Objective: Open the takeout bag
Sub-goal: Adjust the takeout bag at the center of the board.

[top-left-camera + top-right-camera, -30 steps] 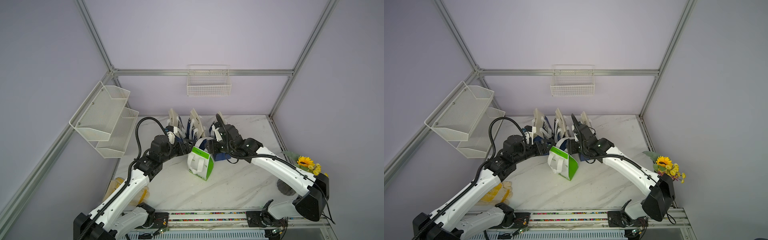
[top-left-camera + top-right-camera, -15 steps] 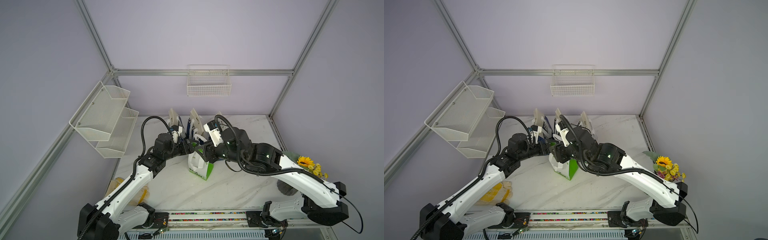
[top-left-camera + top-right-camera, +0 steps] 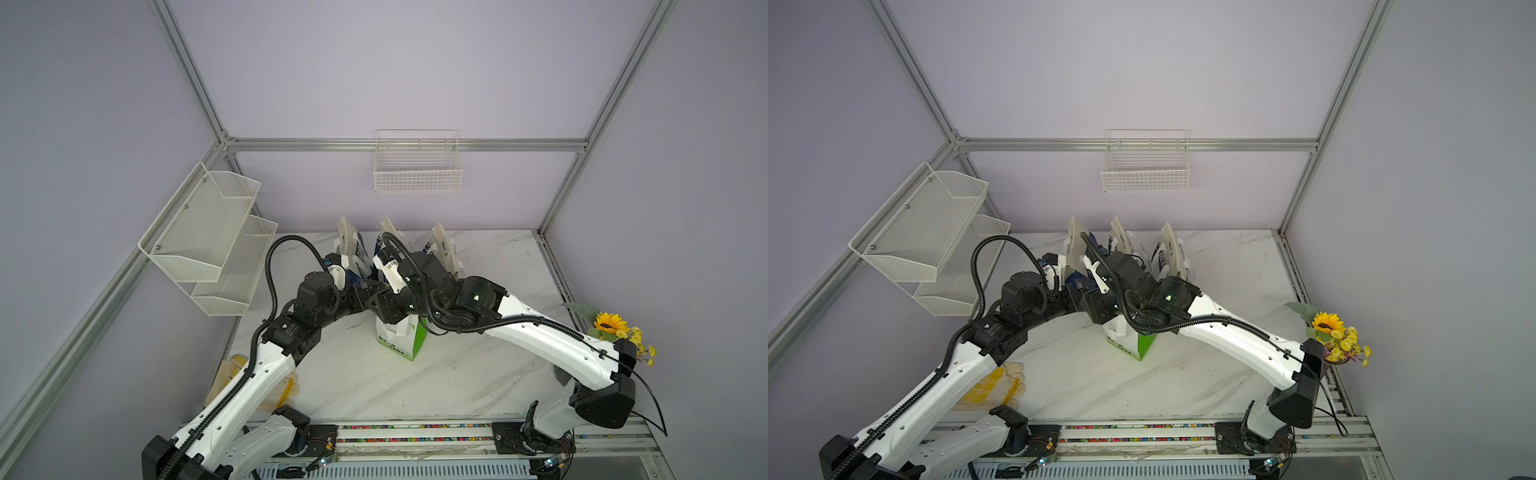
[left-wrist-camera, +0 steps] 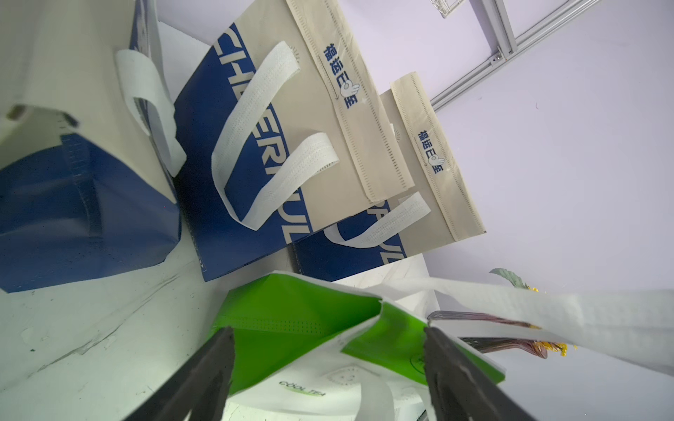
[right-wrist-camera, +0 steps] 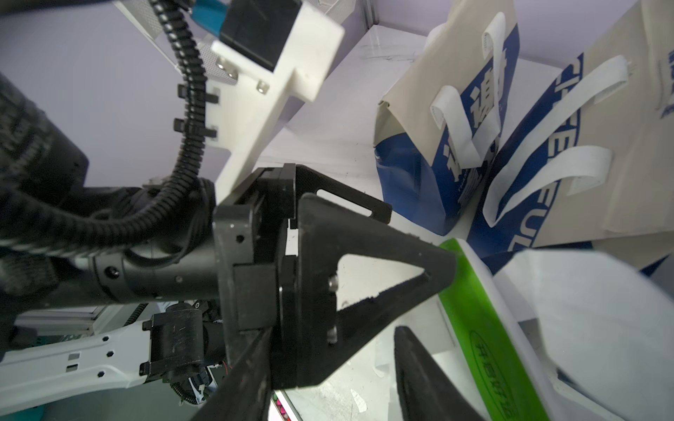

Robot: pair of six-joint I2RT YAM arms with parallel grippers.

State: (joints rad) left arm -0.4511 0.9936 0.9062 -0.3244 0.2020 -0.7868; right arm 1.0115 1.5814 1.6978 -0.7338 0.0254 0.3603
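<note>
White mesh shelves (image 3: 208,245) hang on the wall at my left. A yellow glove (image 3: 992,386) lies on the marble table (image 3: 436,386) under my left arm. My left gripper (image 4: 328,330) is at the middle of the table with its jaws spread wide. The top edge of the green and white takeout bag (image 3: 401,338) sits between the fingers (image 4: 215,371), and as far as I can see it is not pinched. In the right wrist view one of those fingertips touches the bag's green side. The bag stands upright at the centre of the table, in front of three beige and blue bags (image 3: 442,245) lined up along the back wall. My right gripper (image 5: 335,346) hangs over the bag from the other side with its jaws apart. One finger is just beside the green panel, though I cannot tell whether it touches. At the table's far right edge stands a bunch of sunflowers (image 3: 611,326).
</note>
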